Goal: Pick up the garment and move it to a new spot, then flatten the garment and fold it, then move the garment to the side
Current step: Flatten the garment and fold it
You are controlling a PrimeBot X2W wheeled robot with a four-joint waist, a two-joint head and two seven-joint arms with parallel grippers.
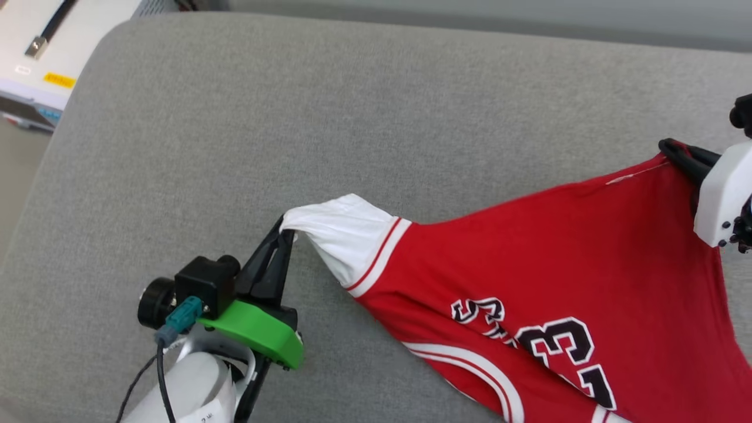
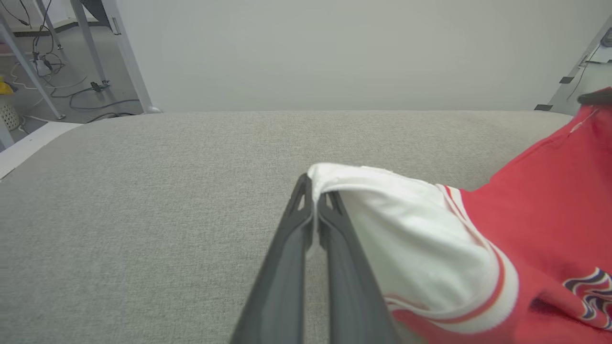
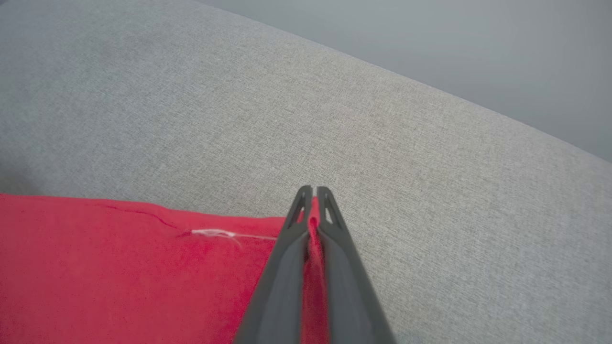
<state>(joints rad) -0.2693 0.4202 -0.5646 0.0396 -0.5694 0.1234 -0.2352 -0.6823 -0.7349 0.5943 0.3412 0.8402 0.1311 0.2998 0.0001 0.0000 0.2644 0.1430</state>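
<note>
The red garment (image 1: 529,252) hangs stretched above the grey cushion (image 1: 294,117), its black "23" print facing up and its lower part running off the bottom edge. My left gripper (image 1: 284,228) is shut on the tip of the white sleeve (image 2: 411,224), and in the left wrist view the left gripper (image 2: 313,184) pinches that sleeve's edge. My right gripper (image 1: 670,147) is shut on a red corner of the garment at the far right. In the right wrist view the right gripper (image 3: 311,192) has red garment cloth (image 3: 119,272) squeezed between its fingers.
The grey cushion (image 3: 382,119) spreads wide to the left and behind the garment. A white device (image 1: 53,53) with a yellow label sits beyond the cushion's far left corner. Metal frame legs and cables (image 2: 71,62) stand on the floor past the cushion's edge.
</note>
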